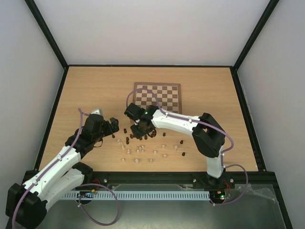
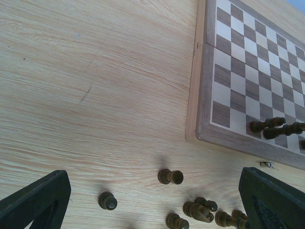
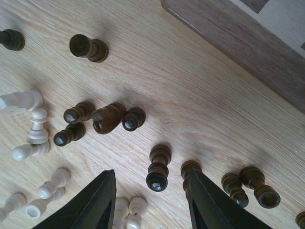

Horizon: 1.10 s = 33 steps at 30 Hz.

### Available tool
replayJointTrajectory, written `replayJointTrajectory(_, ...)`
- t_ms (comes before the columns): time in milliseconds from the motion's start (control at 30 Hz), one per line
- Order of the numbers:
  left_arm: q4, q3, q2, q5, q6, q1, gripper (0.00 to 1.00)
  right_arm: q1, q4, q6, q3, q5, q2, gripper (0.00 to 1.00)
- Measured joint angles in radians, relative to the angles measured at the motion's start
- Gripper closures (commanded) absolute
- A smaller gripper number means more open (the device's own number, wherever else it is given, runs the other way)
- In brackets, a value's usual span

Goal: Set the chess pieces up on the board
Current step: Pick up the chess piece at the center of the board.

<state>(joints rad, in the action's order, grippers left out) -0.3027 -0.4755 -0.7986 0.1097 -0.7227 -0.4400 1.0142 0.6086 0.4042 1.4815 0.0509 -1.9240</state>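
Dark piece (image 3: 159,166), between right gripper (image 3: 150,178) fingers, seemingly untouched

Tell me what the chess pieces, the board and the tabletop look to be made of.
Dark pieces: likely turned wood, stained dark brown, with a slight sheen on the rounded tops. Pale pieces: probably the same wood left light, smooth; could be plastic. Board: wood, visible grain in frame and squares, matt finish. Tabletop: light wood grain, possibly laminate; matt.

Left tool (image 2: 153,191) wide apart, right tool (image 3: 151,183) half-spread.
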Motion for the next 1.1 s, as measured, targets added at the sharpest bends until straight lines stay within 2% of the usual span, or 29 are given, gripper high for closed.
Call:
replayJointTrajectory(267, 0.000, 0.000, 0.000, 0.000, 0.000, 0.000, 0.01, 0.002, 0.000, 0.000, 0.000, -0.002, -0.049, 0.63)
replayJointTrajectory(500, 0.000, 0.000, 0.000, 0.000, 0.000, 0.000, 0.00, 0.005, 0.000, -0.001, 0.000, -0.003, -0.059, 0.84)
replayJointTrajectory(600, 0.001, 0.000, 0.000, 0.000, 0.000, 0.000, 0.01, 0.006, 0.000, 0.000, 0.001, -0.004, -0.059, 0.87)
replayJointTrajectory(1100, 0.003, 0.006, 0.000, 0.000, 0.000, 0.000, 0.01, -0.011, 0.045, -0.005, 0.053, 0.055, -0.011, 0.89)
